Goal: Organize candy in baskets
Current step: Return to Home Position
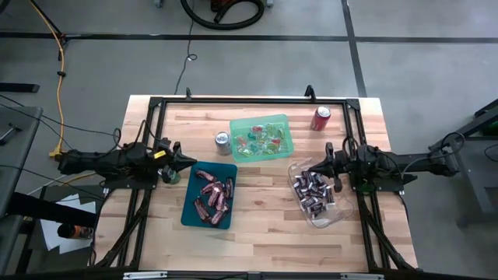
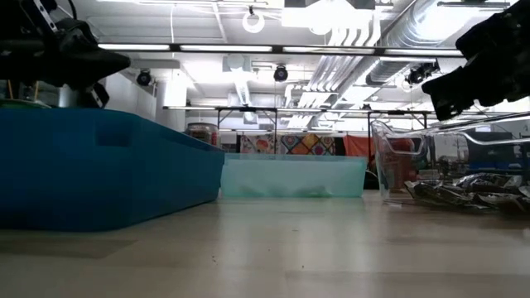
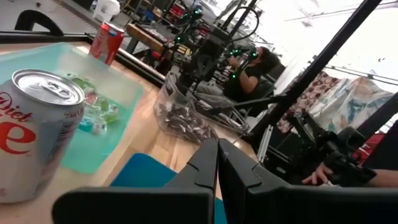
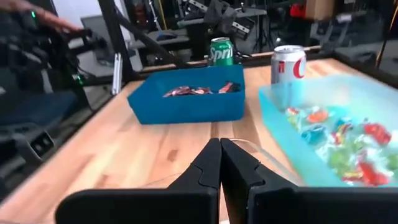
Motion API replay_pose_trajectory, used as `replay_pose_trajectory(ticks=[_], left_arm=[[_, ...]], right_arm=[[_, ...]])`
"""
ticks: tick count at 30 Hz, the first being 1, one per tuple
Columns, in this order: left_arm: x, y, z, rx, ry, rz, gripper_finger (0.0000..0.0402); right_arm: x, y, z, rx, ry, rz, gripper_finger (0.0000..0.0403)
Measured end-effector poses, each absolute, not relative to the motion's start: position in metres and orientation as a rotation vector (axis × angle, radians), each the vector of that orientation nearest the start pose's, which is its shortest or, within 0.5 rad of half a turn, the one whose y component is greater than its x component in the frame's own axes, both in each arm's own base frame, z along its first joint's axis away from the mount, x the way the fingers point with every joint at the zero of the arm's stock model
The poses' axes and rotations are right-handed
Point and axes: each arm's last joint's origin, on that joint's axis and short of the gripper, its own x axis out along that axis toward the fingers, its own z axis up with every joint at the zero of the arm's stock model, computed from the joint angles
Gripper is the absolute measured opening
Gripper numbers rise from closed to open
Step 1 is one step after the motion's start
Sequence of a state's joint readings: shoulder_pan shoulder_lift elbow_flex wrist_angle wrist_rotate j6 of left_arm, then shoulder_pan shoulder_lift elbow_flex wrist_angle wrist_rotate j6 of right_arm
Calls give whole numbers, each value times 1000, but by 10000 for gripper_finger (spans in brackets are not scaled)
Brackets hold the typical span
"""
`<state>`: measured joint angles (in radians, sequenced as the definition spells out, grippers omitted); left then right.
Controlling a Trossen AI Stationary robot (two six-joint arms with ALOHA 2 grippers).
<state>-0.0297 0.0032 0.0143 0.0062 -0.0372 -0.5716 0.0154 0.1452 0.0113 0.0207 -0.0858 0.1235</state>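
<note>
Candy [image 1: 214, 194] all sorted in teal bin [image 1: 189, 211], green bin [image 1: 259, 118], clear bin [image 1: 331, 220] on counter [image 1: 264, 233] | left arm [image 1: 117, 161] beside teal bin, right arm [image 1: 381, 165] over clear bin, both jaws pressed together | homing: lift first, retract straight, avoid bin rims and cans [image 1: 222, 141]

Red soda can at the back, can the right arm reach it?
Probably yes. The red metal soda can stands alone beyond the right end effector, which is shut above the clear plastic bin; nothing sits between them.
</note>
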Motion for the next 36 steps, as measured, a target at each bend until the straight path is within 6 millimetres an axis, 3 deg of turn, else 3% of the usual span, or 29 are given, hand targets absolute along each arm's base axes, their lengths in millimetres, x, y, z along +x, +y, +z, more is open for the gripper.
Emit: replay_pose_trajectory(ticks=[5, 12, 20, 29, 36], left_arm=[[97, -2, 169, -572, -19, 2, 0], [97, -2, 169, -572, -19, 3, 0], [97, -3, 169, -573, -16, -7, 0], [97, -5, 169, -573, -9, -30, 0], [97, -5, 169, -573, -9, -30, 0]], right_arm=[[106, 3, 157, 55, 119, 63, 0], [106, 2, 157, 232, 125, 11, 0], [105, 2, 157, 253, 126, 9, 0], [97, 3, 171, 262, -45, 43, 0], [97, 3, 170, 262, -40, 40, 0]])
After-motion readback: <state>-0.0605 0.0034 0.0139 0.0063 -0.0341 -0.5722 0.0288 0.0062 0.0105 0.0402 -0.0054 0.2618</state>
